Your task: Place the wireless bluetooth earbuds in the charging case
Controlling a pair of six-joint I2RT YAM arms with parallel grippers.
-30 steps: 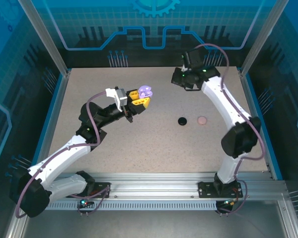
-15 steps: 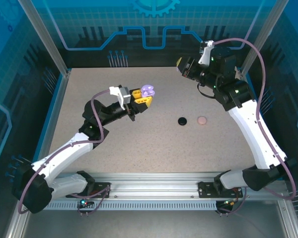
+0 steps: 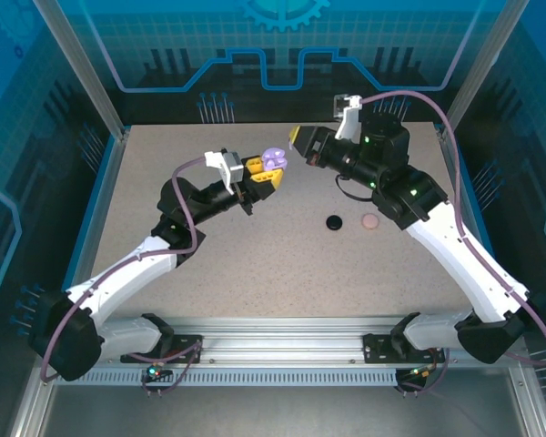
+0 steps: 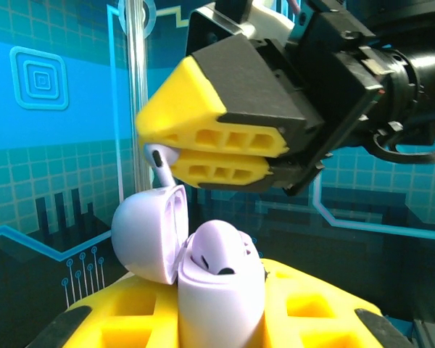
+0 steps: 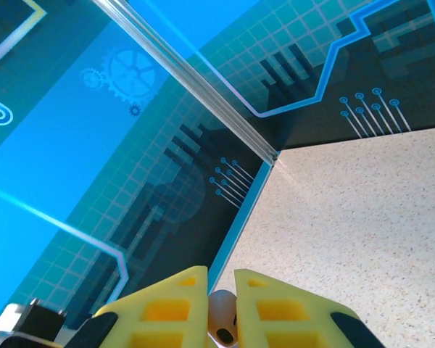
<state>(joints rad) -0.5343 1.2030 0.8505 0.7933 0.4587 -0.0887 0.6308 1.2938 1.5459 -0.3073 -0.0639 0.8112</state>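
Observation:
My left gripper (image 3: 266,173) is shut on the open lavender charging case (image 3: 273,161), held above the table's middle. In the left wrist view the case body (image 4: 221,301) stands between my yellow fingers (image 4: 315,304), its lid (image 4: 146,232) is swung open to the left, and one lavender earbud (image 4: 221,250) sits in it. My right gripper (image 3: 298,137) hovers just right of and above the case, shut on a second lavender earbud (image 5: 221,319). The stem of that earbud (image 4: 158,161) pokes out below the right gripper's fingertips (image 4: 203,134), just above the lid.
A black round case (image 3: 334,221) and a pale pink round case (image 3: 370,220) lie on the speckled table (image 3: 255,273), right of centre. Blue panel walls (image 3: 282,55) and metal posts (image 3: 82,73) enclose the table.
My right arm rose and moved leftward from the back of the table, bringing its gripper and earbud up to the case. My left arm carried the case slightly toward the back.

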